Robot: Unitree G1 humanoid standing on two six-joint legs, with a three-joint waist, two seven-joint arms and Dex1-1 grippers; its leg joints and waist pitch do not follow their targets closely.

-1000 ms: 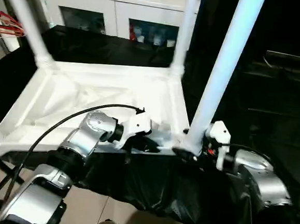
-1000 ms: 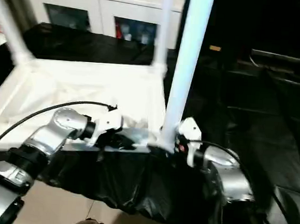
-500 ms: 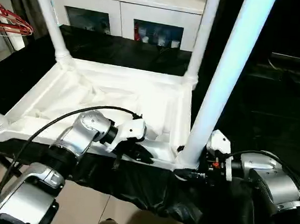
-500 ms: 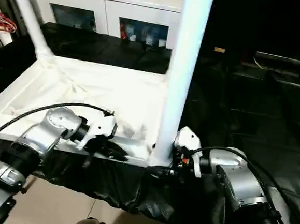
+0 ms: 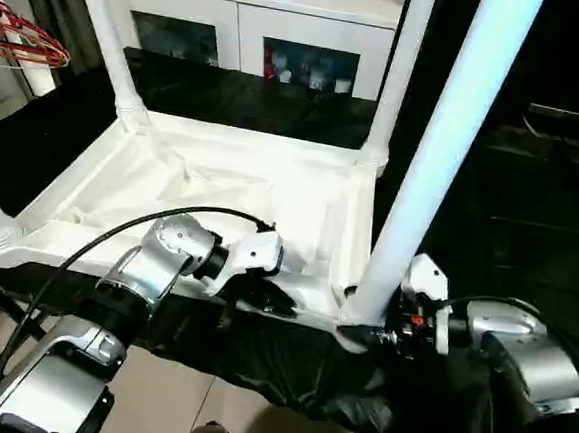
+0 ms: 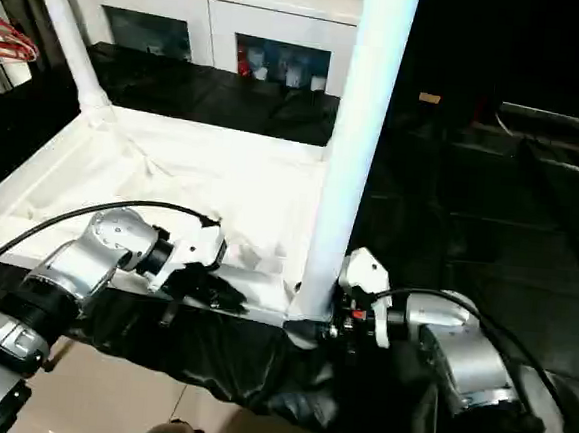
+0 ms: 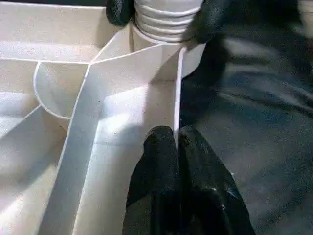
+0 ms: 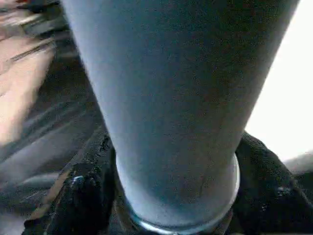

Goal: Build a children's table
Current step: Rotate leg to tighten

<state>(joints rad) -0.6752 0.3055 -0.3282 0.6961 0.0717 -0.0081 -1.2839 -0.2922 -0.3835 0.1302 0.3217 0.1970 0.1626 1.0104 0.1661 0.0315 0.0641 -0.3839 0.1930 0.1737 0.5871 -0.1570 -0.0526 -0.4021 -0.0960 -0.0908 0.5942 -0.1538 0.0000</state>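
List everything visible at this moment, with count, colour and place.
table top: one, white, upside down on the black cover.
table legs: four, white, upright at the corners.
black cover: one, under and around the top.
cabinet: one, white with glass doors, behind.
hangers: red, far left edge.
left gripper: shut on the top's near rim.
right gripper: black fingers either side of the near right leg's base.
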